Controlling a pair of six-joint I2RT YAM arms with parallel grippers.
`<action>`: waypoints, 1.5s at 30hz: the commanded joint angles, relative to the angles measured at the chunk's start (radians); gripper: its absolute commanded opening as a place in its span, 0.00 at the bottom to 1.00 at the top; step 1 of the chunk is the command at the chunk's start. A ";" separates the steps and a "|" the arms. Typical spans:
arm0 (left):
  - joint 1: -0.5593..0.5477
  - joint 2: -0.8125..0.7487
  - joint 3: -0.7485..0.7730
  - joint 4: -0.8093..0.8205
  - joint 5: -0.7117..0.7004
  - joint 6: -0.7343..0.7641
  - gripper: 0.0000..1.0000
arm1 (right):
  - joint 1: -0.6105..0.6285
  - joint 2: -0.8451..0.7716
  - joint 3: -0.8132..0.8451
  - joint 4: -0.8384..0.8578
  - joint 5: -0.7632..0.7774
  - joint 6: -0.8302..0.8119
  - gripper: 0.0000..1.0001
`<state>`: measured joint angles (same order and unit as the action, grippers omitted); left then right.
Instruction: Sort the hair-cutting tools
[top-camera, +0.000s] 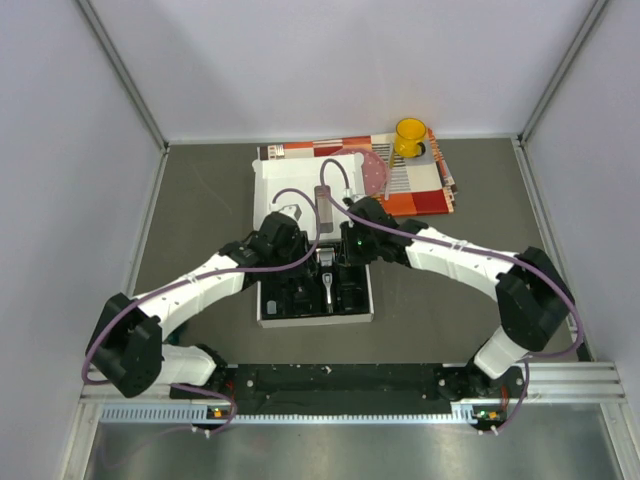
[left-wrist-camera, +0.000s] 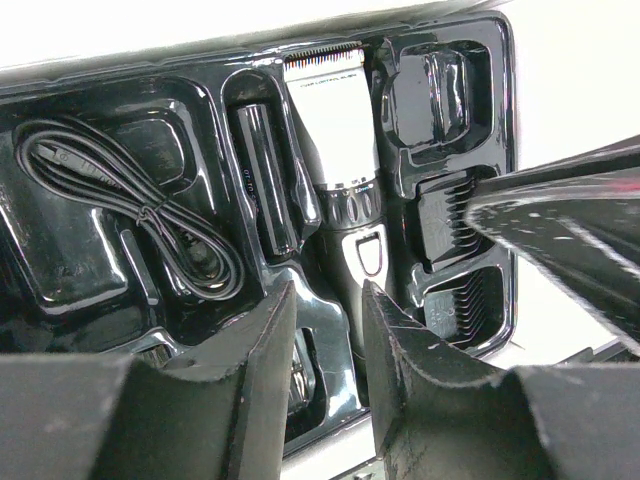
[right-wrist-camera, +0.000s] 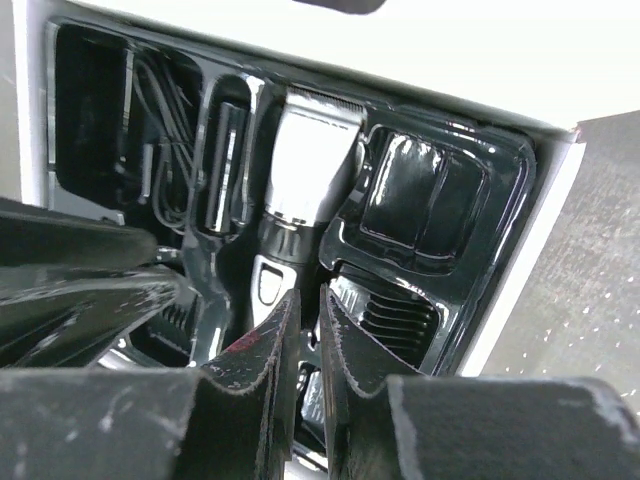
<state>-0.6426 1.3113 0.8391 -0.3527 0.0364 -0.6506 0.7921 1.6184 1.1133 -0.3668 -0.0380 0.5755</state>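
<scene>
Both hands are hovering over the tray (left-wrist-camera: 470, 60): left hand (left-wrist-camera: 328, 330) part-open and empty, right hand (right-wrist-camera: 305, 335) nearly closed, empty. Seating the clipper (left-wrist-camera: 335, 130) squarely needs a gentle downward press.

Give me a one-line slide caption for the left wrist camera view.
Clipper seated in the black moulded tray, coiled cord at left, left gripper hovering over it.

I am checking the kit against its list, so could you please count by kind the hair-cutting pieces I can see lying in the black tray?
Clipper: 1
Cord, coiled: 1
Guard combs: at least 3, two to the right of the clipper and one partly hidden on its left
Narrow black cylinder: 1
Total: at least 6 that can be made out; both arms hide part of the tray.
</scene>
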 joint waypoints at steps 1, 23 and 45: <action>0.001 -0.001 -0.015 0.015 0.000 0.017 0.38 | 0.010 -0.092 0.010 0.065 0.035 -0.026 0.14; 0.003 -0.015 -0.078 0.035 -0.009 0.012 0.34 | 0.013 0.000 -0.067 -0.017 -0.004 0.034 0.13; 0.003 -0.072 -0.055 0.021 -0.067 0.025 0.37 | 0.009 -0.139 0.141 -0.175 0.205 0.053 0.39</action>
<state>-0.6426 1.2842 0.7681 -0.3527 0.0090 -0.6479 0.8001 1.5860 1.1469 -0.4816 0.0360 0.6235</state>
